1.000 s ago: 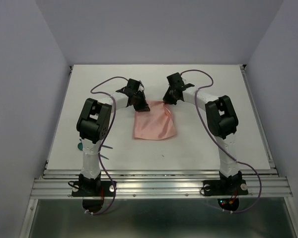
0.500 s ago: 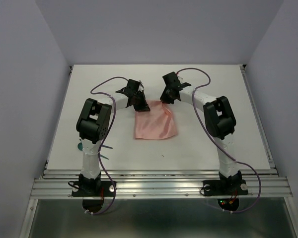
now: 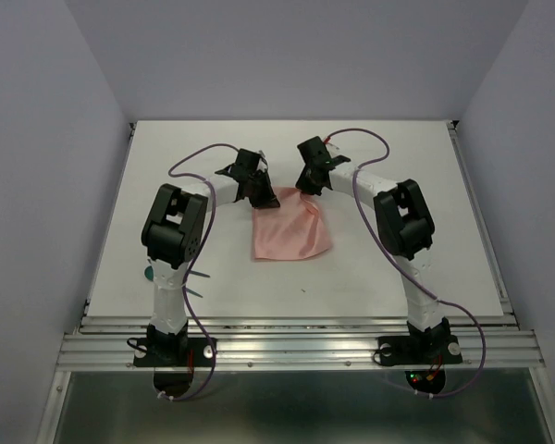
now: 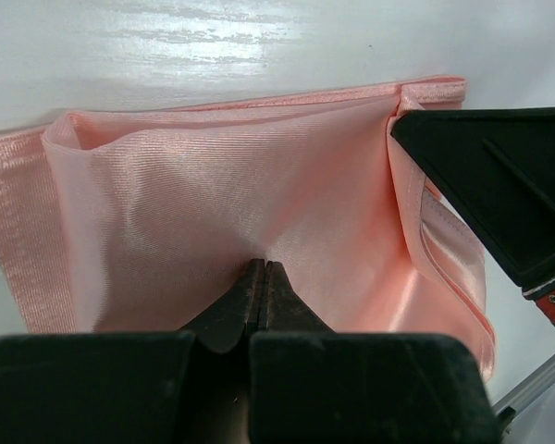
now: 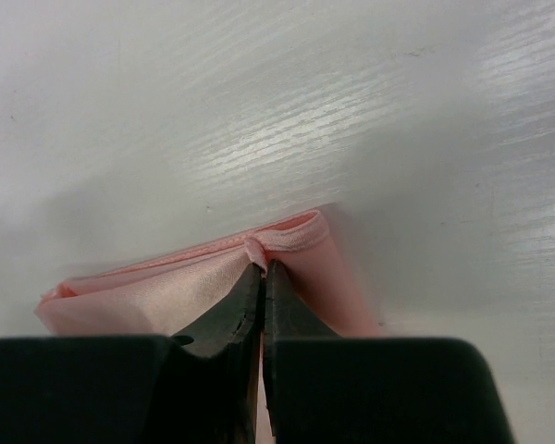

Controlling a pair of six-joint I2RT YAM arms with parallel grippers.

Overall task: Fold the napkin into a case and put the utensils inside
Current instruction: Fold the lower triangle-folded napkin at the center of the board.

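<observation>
Salmon-pink napkin (image 3: 291, 236) lay partly folded and creased near the middle of the white table (image 3: 398, 268). The left gripper (image 4: 260, 270) was pinched together on a tuck of cloth at the napkin's far left part, and the right gripper (image 5: 263, 268) was clamped on its hemmed far right corner. Folding was the step in hand, and no case had been formed yet. The next move would probably call for the left gripper letting go and regrasping, the right staying clamped. Teal utensils (image 3: 149, 274) lay beside the left arm (image 3: 171, 231), mostly hidden, well apart from the napkin.
</observation>
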